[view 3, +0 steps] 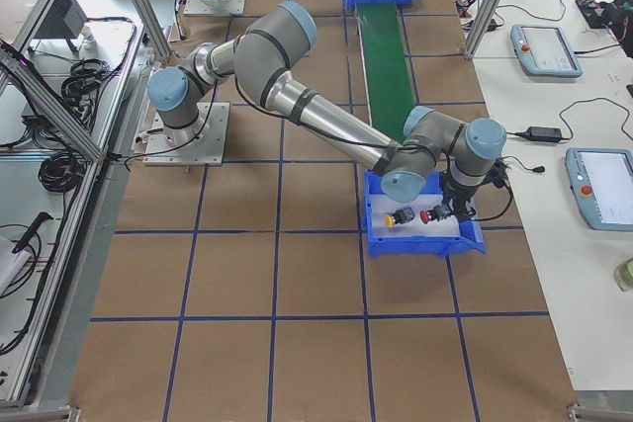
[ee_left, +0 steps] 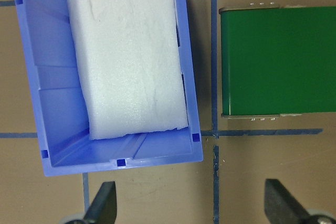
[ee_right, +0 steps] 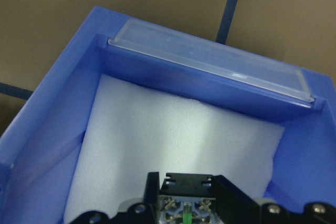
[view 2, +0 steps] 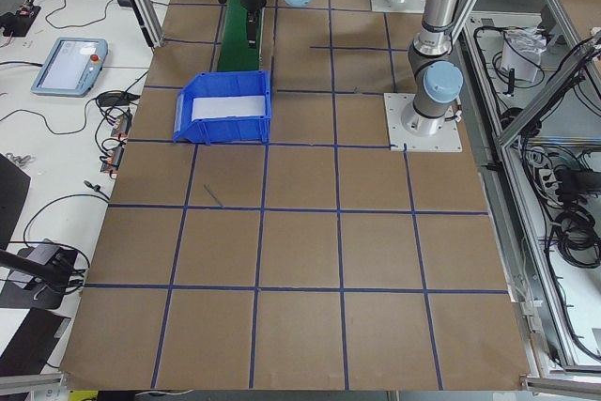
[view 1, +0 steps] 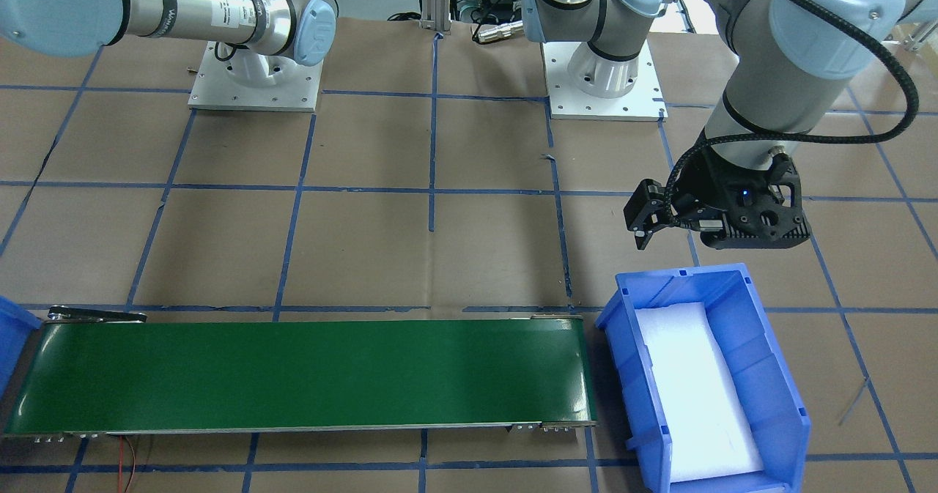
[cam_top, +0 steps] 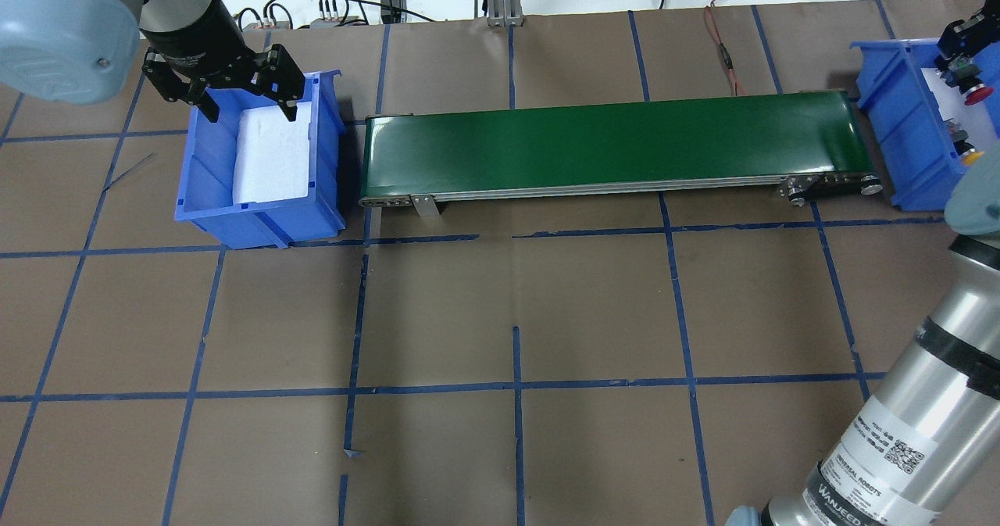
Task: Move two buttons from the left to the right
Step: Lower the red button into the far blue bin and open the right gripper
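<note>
I see my right pincer point(ee_right: 186, 192) lowered into the right blue box point(cam_top: 898, 112). It is closed on the red button point(cam_top: 974, 94). In the wrist view the two fingers stand against both sides of the button's grey block. The end of the block with the screws faces the camera. The red cap points away from the pincer, down toward the white foam point(ee_right: 173, 129) that lines the floor of the box. I cannot tell whether the cap touches the foam.

The yellow button point(view 3: 401, 216) lies on the same foam, just beside the red one. It is on the side away from the pincer, and nothing grips it. In the overhead view the elbow of the right arm partly covers it.

My left pincer point(ee_left: 190, 198) is open wide and holds nothing. It hangs high over the left blue box point(ee_left: 52, 77). In its wrist view the box lies just ahead of the fingertips, and only bare brown desk point(cam_top: 516, 299) shows between them. In this box I can see only a white foam pad point(ee_left: 131, 56).

The green belt point(cam_top: 617, 139) runs between the two boxes. One end is near the left pincer, beside the left box. The other end is near the right pincer, close to the right box.
</note>
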Controlling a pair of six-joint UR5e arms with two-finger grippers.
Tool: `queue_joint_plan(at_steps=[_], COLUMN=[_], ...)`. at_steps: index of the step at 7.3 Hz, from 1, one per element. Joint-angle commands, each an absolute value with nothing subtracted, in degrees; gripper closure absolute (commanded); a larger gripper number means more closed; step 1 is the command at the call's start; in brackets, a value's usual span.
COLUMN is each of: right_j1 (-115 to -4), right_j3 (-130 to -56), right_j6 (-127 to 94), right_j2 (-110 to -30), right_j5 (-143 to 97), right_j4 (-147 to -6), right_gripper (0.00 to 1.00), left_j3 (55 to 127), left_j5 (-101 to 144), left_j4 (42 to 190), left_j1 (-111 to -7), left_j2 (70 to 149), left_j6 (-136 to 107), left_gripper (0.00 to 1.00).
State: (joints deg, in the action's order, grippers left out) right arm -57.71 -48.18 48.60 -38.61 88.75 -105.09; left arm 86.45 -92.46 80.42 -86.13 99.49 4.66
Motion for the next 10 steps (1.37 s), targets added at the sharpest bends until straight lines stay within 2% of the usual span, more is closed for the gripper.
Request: queue_joint_plan(at_steps=[1, 4, 5, 6, 10], right_j1=[-57.74, -57.74, -57.74, -57.74, -57.74], right_j3=[-48.25, -48.25, -48.34, -48.34, -48.34], right_j6=[48.60, 48.34, 48.17, 48.08, 48.08], right_j2=[-37.09, -36.39, -36.47, -36.56, -36.56], right_j5=[88.42, 88.33, 88.24, 88.24, 88.24], right_j4=[-106.43, -106.79, -106.70, -106.61, -106.35], right_gripper=[0.85, 0.84, 0.72, 0.64, 0.51], left_j3=[86.48, 86.48, 86.48, 86.40, 86.40], left_j5=[-92.46, -92.46, -92.46, -92.37, -92.37], left_j4=[80.42, 80.42, 80.51, 80.42, 80.42], left_j1=[-86.13, -86.13, -86.13, -86.13, -86.22], left_j2=[99.49, 99.49, 99.49, 99.49, 99.75], left_j6=[4.66, 4.66, 4.66, 4.66, 4.75], left_gripper=[0.00, 0.00, 0.00, 0.00, 0.00])
